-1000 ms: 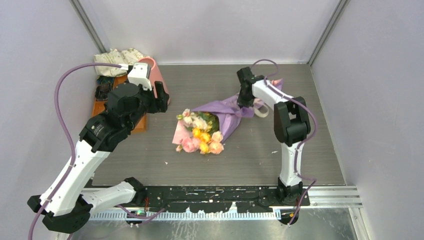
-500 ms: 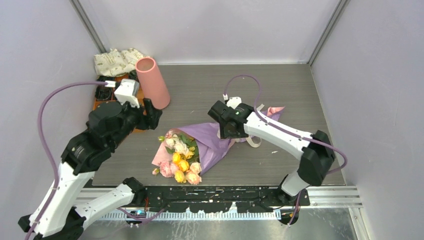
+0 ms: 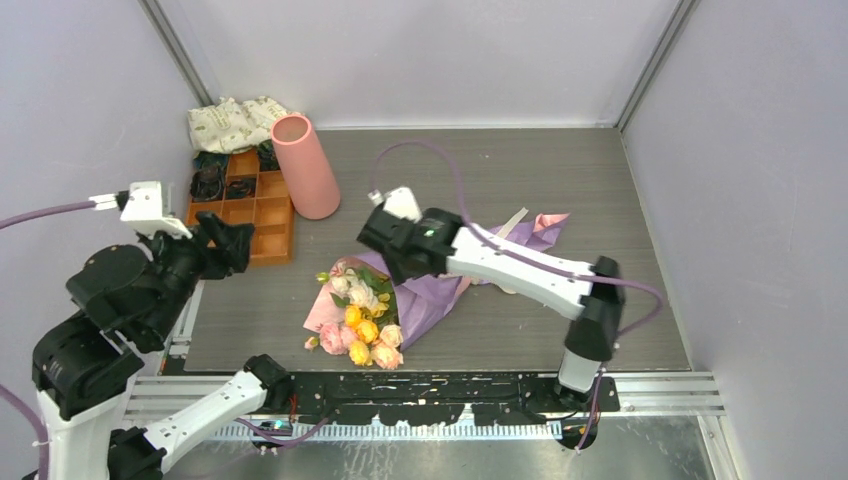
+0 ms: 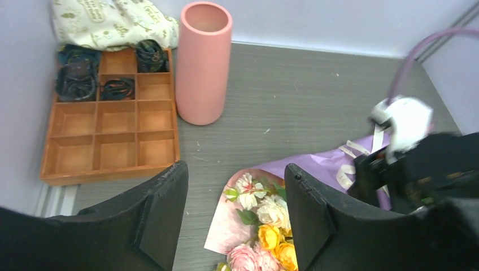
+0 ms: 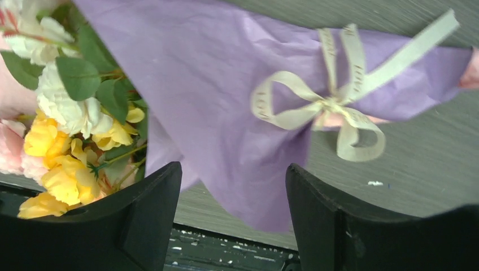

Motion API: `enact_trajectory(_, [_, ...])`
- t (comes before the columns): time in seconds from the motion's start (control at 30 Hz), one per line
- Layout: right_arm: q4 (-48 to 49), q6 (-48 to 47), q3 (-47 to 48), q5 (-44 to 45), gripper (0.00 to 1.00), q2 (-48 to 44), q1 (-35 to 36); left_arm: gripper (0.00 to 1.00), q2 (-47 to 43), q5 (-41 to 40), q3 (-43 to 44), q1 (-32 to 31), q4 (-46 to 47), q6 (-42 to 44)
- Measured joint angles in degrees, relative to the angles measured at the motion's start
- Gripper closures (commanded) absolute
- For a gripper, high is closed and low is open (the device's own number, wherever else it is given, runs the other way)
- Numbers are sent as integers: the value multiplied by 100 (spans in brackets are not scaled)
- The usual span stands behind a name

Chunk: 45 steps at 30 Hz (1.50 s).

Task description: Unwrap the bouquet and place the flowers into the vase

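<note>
Bouquet (image 3: 400,305) lies on its side at the front middle of the bench (image 3: 500,170), blooms toward the near edge, purple wrap on and cream ribbon (image 5: 327,104) tied in a bow. Right tool (image 5: 234,220) moves well above the wrap, jaws apart, gripping nothing. Left tool (image 4: 234,220) hangs open and empty near the bench's left edge. Vase (image 3: 305,165) stands upright at far left, just beside the orange tray (image 3: 262,215), well apart from the bouquet.

Vase (image 3: 305,170) mouth unblocked, tray (image 3: 272,216) beside it, right arm (image 3: 500,262) over bouquet (image 3: 420,305)
</note>
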Motion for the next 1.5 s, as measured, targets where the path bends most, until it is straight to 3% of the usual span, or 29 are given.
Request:
enact_trajectory(0.2, [131,-535,411,-96,27,1464,374,37,-127,-280,153,0,-332,-103])
enact_trajectory(0.4, [140,-1001,909,7,31,2369,337,37,-127,-295,44,0,-474,-122])
enact_trajectory(0.43, [140,-1073,1023,59,36,2481,323,37,-127,-297,39,0,-476,-122])
enact_trajectory(0.47, [142,-1123,1143,120,47,2597,297,37,-129,-302,28,0,-479,-120])
enact_trajectory(0.57, [155,-1296,1386,240,90,2850,221,37,-138,-306,-42,0,-479,-120])
enact_trajectory(0.6, [157,-1311,1438,258,98,2914,177,37,-140,-308,-70,0,-479,-120])
enact_trajectory(0.63, [151,-1333,1502,271,99,2979,116,37,-140,-308,-120,0,-476,-120])
enact_trajectory(0.93, [203,-1386,1912,157,99,3150,-933,37,-50,-214,-402,0,-374,-116])
enact_trajectory(1.17, [164,-1204,3060,-256,98,3484,-2194,37,225,68,-688,0,-15,-94])
enact_trajectory(1.27, [192,-1119,3563,-424,85,3807,-2658,37,378,223,-866,0,192,-90])
enact_trajectory(1.4, [295,-1106,3915,-667,51,4109,-3167,38,636,485,-1084,0,452,-92])
enact_trajectory(1.5, [361,-1209,4015,-715,40,4105,-3340,38,817,721,-1244,0,699,-101])
